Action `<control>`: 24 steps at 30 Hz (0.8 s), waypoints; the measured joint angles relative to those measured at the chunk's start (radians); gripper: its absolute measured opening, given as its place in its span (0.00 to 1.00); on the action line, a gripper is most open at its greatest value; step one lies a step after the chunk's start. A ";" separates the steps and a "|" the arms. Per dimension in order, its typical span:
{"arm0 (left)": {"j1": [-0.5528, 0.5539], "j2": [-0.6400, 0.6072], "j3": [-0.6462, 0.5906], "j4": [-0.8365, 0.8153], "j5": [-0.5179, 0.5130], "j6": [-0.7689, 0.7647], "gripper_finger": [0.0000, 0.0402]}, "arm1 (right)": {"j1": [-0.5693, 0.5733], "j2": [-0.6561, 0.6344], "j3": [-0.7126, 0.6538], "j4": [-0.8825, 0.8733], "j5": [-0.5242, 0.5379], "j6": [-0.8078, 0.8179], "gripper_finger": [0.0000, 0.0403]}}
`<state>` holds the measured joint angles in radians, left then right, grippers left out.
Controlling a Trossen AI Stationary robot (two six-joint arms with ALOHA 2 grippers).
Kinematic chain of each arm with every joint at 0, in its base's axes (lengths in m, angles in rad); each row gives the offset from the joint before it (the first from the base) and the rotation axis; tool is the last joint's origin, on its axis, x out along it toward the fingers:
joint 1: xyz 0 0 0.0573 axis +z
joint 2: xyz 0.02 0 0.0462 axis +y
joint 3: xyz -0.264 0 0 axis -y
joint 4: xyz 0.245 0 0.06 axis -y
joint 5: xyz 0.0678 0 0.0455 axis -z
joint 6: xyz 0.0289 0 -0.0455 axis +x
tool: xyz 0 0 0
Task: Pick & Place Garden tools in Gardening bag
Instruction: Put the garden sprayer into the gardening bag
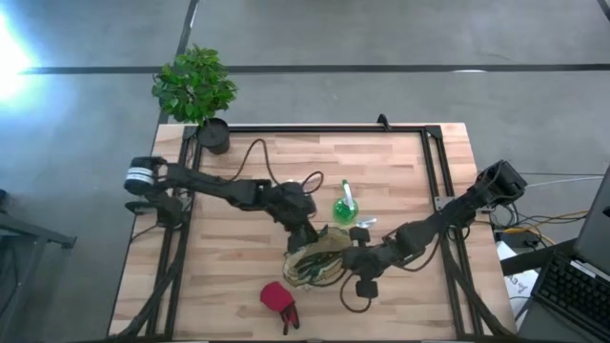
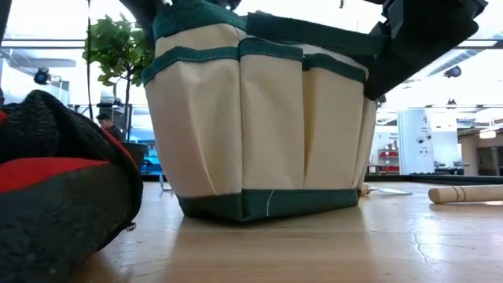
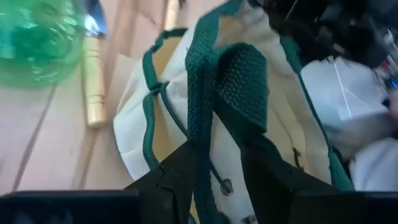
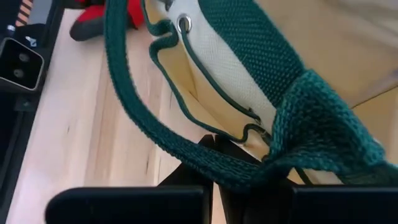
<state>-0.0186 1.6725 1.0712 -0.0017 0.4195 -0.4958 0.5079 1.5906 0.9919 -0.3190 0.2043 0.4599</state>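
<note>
Both grippers, left gripper (image 3: 214,168) and right gripper (image 4: 233,158), clamp the cream fabric gardening bag's (image 1: 319,255) green strap handles (image 3: 239,81), likely spreading its mouth for loading tools.

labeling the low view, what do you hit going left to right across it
Glove → plant behind it → bag → wooden handle lying on the table.

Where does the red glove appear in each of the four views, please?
High view: red glove near the table's front edge, beside the gardening bag.
Low view: large at the left edge.
Left wrist view: not in it.
Right wrist view: top corner.
Shared landmark: the gardening bag.
</note>
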 joint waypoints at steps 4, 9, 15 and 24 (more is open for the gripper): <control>0.021 0.056 0.074 -0.038 0.066 0.054 0.33 | 0.000 -0.005 0.001 -0.061 -0.002 0.006 0.02; 0.028 0.041 0.159 -0.305 0.030 0.114 0.33 | 0.000 -0.042 0.001 -0.229 0.005 0.075 0.02; 0.012 -0.108 0.176 -0.491 -0.193 0.126 0.33 | 0.000 -0.116 -0.001 -0.315 0.042 0.116 0.02; -0.071 -0.399 0.067 -0.522 -0.375 0.003 0.33 | 0.000 -0.217 -0.001 -0.305 0.061 0.055 0.02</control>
<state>-0.0901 1.2731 1.1383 -0.5233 0.0449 -0.4924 0.5079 1.3734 0.9909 -0.6243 0.2649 0.5144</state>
